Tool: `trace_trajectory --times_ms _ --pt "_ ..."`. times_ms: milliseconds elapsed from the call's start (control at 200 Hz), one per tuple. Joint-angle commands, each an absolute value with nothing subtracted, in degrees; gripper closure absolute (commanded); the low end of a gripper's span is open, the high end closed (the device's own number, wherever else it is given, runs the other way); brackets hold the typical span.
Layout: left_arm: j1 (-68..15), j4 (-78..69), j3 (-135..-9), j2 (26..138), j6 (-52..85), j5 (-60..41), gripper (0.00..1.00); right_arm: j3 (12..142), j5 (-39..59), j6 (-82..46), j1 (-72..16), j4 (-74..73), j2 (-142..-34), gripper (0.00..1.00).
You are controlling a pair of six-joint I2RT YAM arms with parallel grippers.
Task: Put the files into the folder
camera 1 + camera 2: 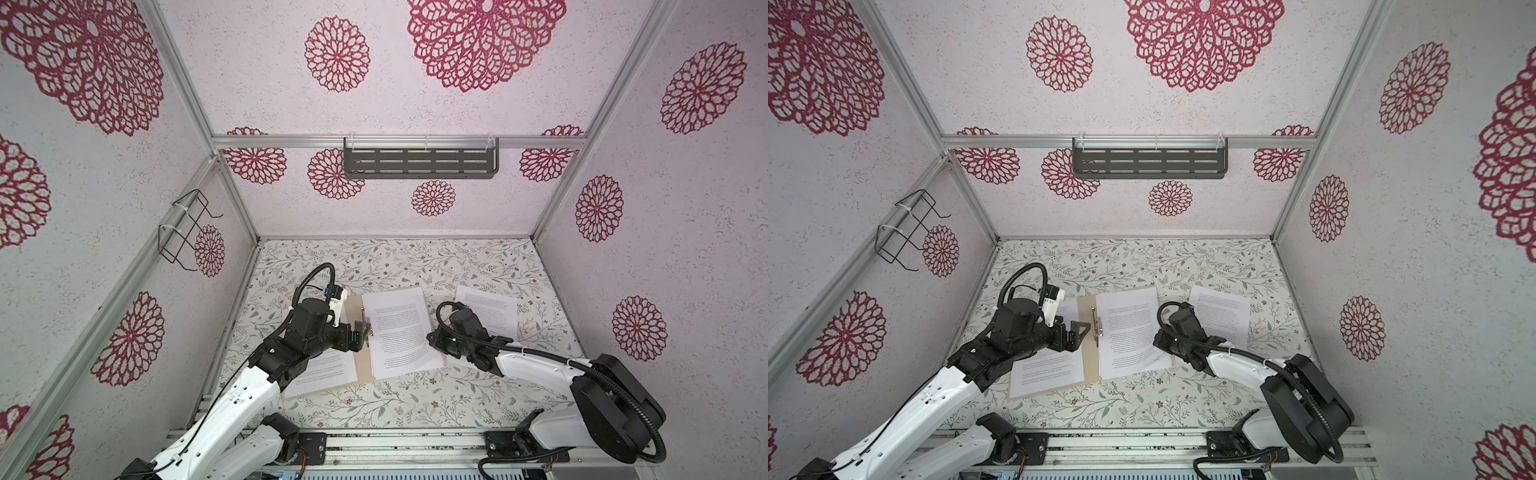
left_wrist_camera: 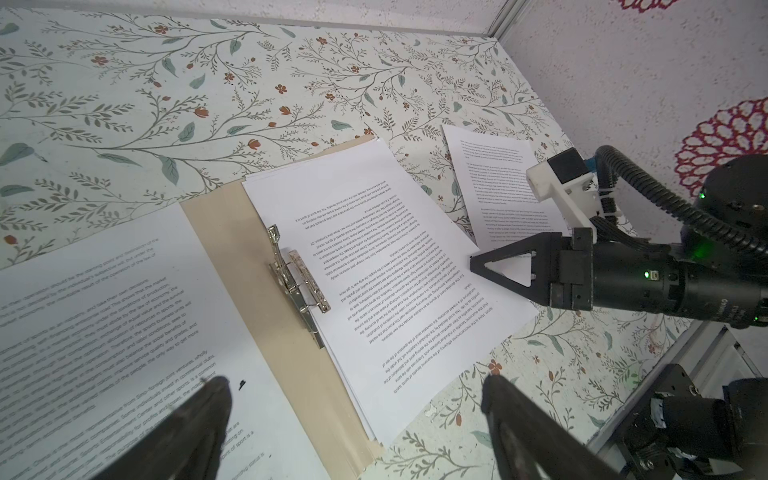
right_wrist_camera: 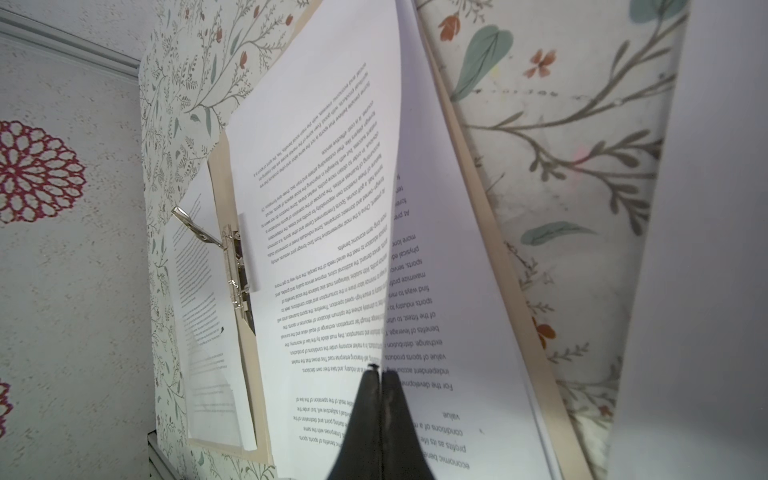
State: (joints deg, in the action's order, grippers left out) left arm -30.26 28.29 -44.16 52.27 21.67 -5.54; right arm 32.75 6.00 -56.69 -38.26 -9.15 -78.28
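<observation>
Folder [image 1: 356, 305] lies open near the middle of the surface [image 1: 415, 399]. The left arm covers most of its left half. Only the near part of the sheet [image 1: 324, 374] lying there shows in both top views.

Left fingers [image 2: 187, 432] are spread wide and hold nothing, above that half near the clip [image 2: 297, 274]. Their bases are cut off in the left wrist view.

The stack [image 1: 399, 328] of files sits skewed on the right half and covers nearly all of it. Right fingers [image 3: 365, 415] are pressed together on the right edge of the top sheet [image 3: 316, 187], which is lifted off the stack there. In both top views their tips are hidden under the wrist.

One loose sheet [image 1: 488, 307] lies on the surface right of the folder, apart from it. Its near-left corner is hidden by the right arm. The print is too small to read from the top. There is open surface behind the folder and in front of it.
</observation>
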Motion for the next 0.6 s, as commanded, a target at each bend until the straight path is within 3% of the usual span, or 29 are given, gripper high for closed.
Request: trace_trajectory --times_ms 0,325,595 --pt "-29.8 28.3 -44.4 52.6 21.3 -6.1 0.03 32.0 5.2 -57.9 -38.7 -10.2 -77.0 1.00" --pt "-29.8 28.3 -44.5 52.6 21.3 -6.4 0.03 32.0 5.1 -58.1 -39.3 -10.5 -77.2 0.93" --pt "-29.8 28.3 -44.4 52.7 21.4 -6.4 0.03 32.3 4.4 -57.7 -39.2 -8.7 -76.8 0.69"
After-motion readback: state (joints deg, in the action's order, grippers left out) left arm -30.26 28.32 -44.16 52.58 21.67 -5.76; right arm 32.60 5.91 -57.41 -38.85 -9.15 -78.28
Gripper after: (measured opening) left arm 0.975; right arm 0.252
